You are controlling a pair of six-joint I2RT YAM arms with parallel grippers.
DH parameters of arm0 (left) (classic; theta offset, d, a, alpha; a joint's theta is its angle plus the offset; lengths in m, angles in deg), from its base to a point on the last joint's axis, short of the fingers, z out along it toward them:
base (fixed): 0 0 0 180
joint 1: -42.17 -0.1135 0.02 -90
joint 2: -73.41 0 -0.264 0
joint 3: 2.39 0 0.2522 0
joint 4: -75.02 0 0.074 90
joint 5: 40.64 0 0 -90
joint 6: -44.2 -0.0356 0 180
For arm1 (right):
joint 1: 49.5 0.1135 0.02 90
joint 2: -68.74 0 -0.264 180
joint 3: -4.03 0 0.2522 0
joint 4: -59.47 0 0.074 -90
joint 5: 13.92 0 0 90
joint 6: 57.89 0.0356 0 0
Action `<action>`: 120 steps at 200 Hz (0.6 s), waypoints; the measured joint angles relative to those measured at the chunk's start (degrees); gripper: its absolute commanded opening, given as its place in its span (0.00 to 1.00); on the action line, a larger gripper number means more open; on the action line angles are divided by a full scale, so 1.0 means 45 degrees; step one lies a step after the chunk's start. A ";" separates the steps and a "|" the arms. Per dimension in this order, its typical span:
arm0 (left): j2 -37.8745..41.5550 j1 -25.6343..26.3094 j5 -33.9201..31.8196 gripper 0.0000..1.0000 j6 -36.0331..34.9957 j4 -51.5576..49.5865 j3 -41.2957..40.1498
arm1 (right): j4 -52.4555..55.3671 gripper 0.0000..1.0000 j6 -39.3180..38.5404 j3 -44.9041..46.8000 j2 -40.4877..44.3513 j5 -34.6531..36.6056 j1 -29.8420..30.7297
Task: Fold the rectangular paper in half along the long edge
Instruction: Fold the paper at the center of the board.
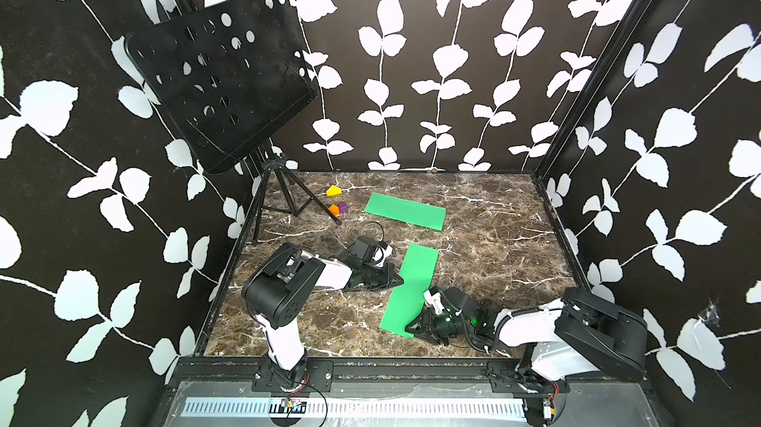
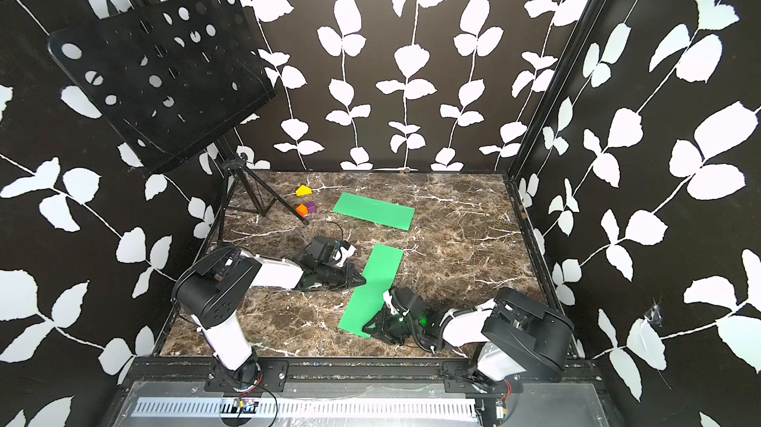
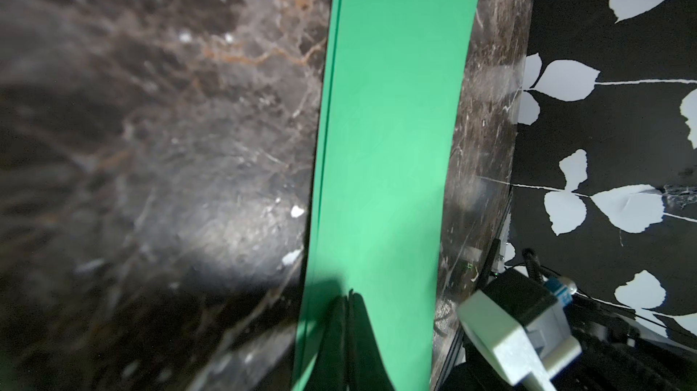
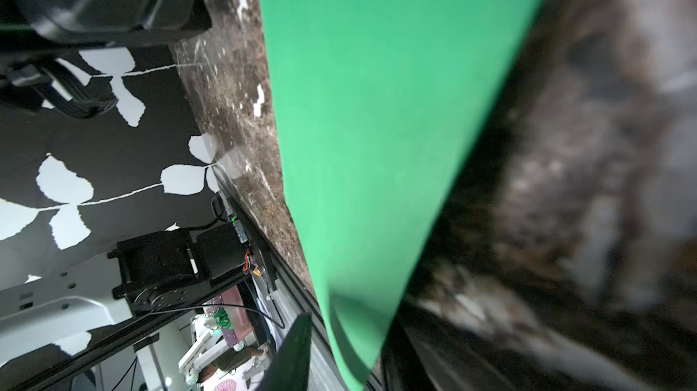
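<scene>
A green rectangular paper (image 1: 416,276) (image 2: 379,276) lies as a long narrow strip on the marble table, running from the middle toward the front. Two layers show along one long edge in the left wrist view (image 3: 388,144). My left gripper (image 1: 401,280) (image 2: 364,280) (image 3: 350,295) is shut, its tips resting on the strip's left long edge about halfway along. My right gripper (image 1: 412,328) (image 2: 368,328) (image 4: 352,317) is at the strip's near right corner. Its jaws stand apart, with the slightly lifted edge of the paper (image 4: 377,106) between them and a gap beside one finger (image 4: 298,351).
A second green sheet (image 1: 405,210) lies flat farther back. Yellow (image 1: 333,191), orange (image 1: 334,210) and purple (image 1: 343,207) blocks sit at the back left by the tripod legs (image 1: 288,198) of a black music stand (image 1: 222,75). Patterned walls enclose three sides.
</scene>
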 measured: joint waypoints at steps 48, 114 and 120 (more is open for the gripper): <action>0.0000 0.0000 0.0000 0.00 -0.0049 0.0000 0.0000 | -0.0024 0.00 0.0112 0.0005 -0.0165 -0.0044 0.0155; 0.0029 0.0000 -0.0039 0.00 -0.0087 0.0005 -0.0019 | -0.0214 0.54 0.0223 0.0068 -0.0126 -0.0073 0.0155; 0.0039 0.0005 -0.0044 0.00 -0.0092 0.0000 -0.0019 | -0.0306 0.57 0.0194 0.0063 0.0049 -0.0068 0.0141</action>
